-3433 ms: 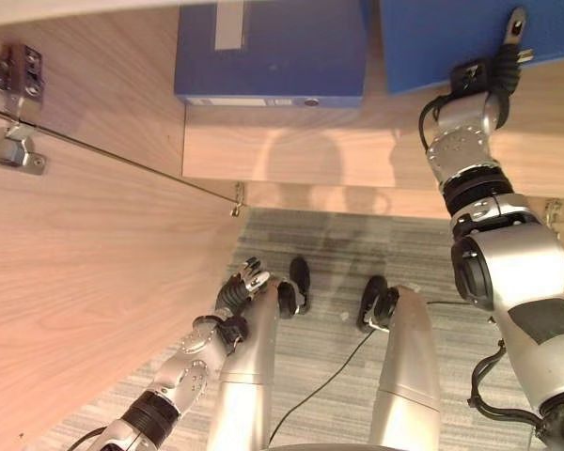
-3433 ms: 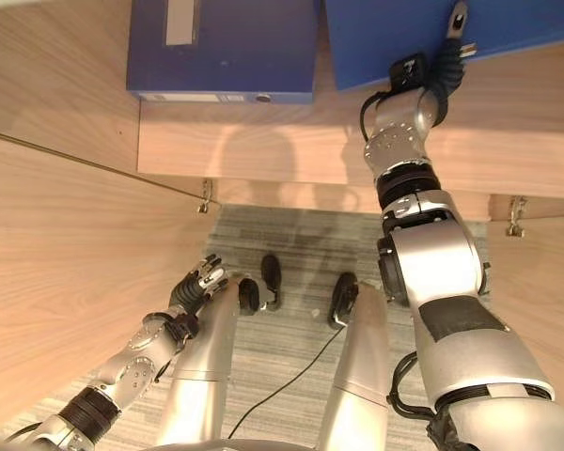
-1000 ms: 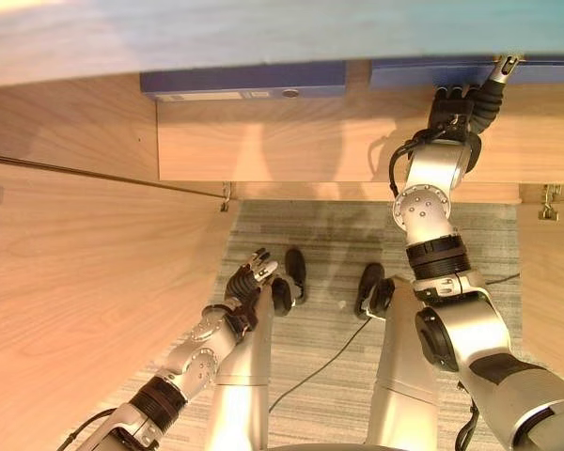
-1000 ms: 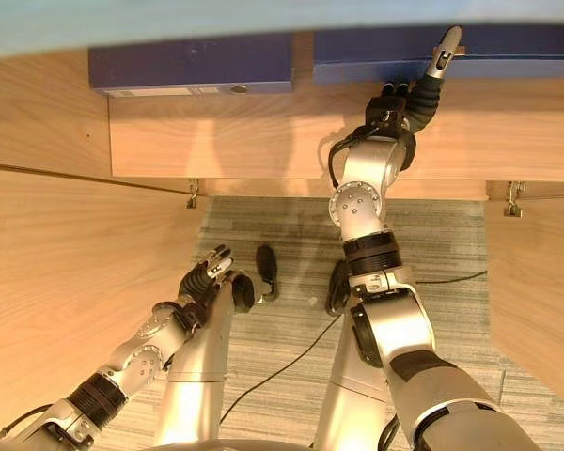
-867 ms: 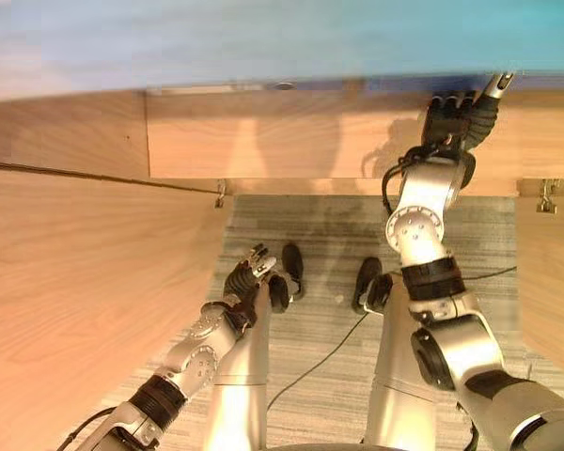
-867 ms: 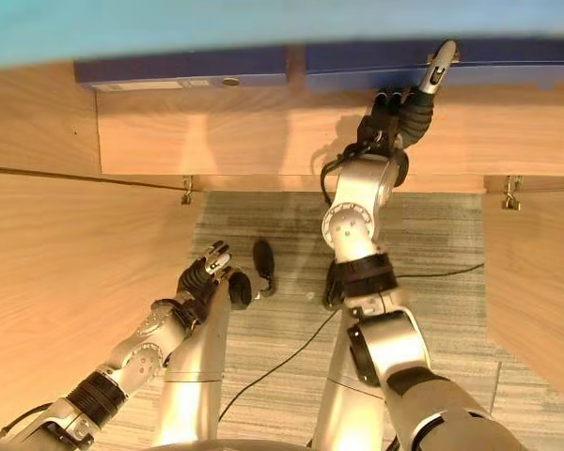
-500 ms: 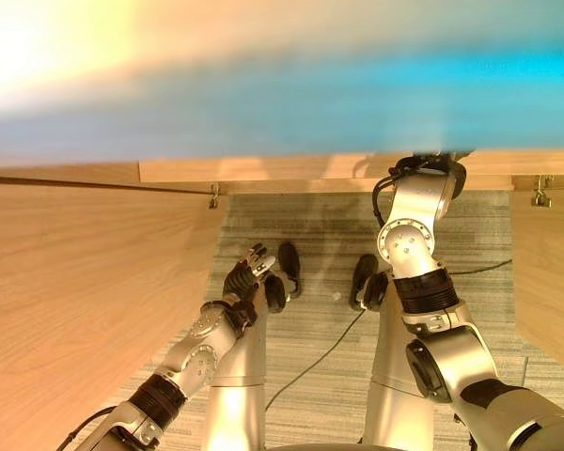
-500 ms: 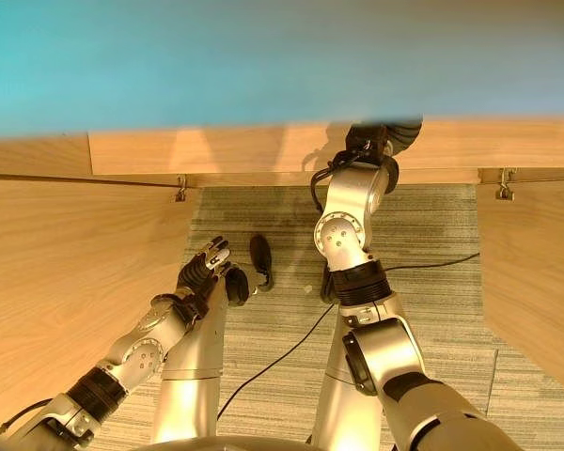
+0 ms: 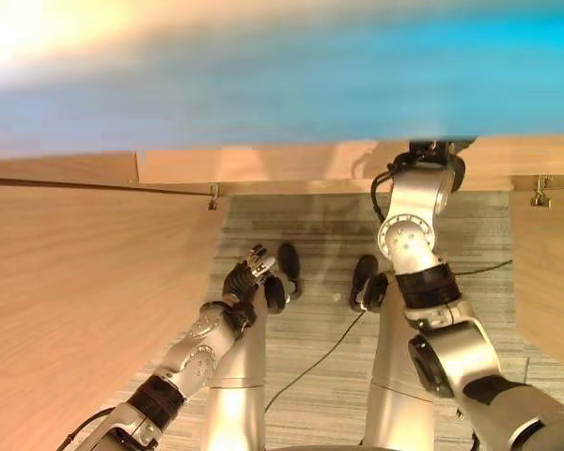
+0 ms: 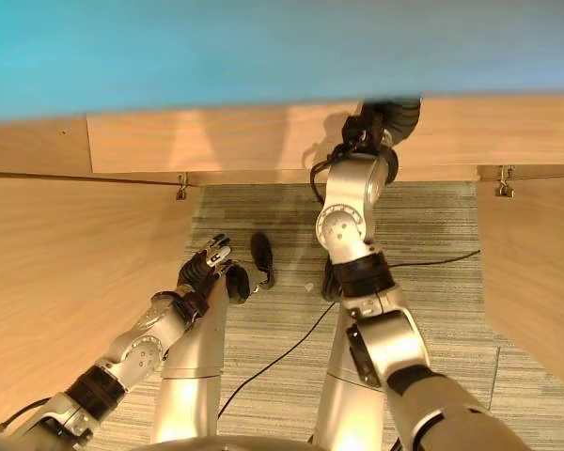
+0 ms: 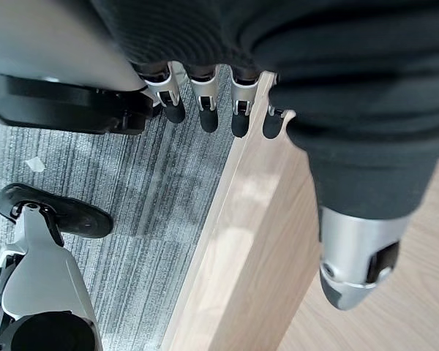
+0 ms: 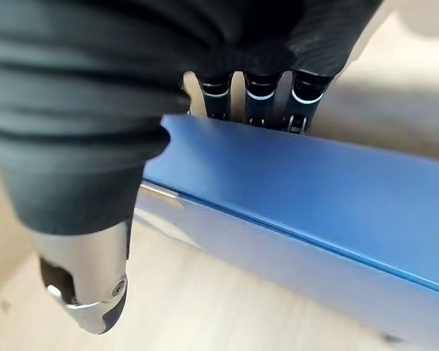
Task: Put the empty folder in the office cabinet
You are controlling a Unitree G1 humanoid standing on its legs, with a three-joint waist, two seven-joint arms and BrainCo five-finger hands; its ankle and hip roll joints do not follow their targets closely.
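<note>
The flat blue folder with a rigid cover [image 12: 307, 197] is lying on the pale wooden shelf of the office cabinet [image 12: 205, 307], and the right hand [image 12: 95, 146] is reaching over it. Its silver dark-tipped fingers [image 12: 260, 99] are extending over the folder's far edge while the thumb is hanging straight down at the near edge, clear of the cover, so nothing is curling round the folder. In the head views the right arm is stretching up to the front edge of the light wood cabinet board [image 10: 216, 141], where the hand is disappearing behind a blurred blue band at that board's upper side. The left hand [image 9: 246, 280] is hanging below that board, over the grey striped carpet [image 9: 310, 338], with its fingers relaxed and slightly bent, holding nothing, just beside a light wood cabinet door panel [image 11: 256, 248].
</note>
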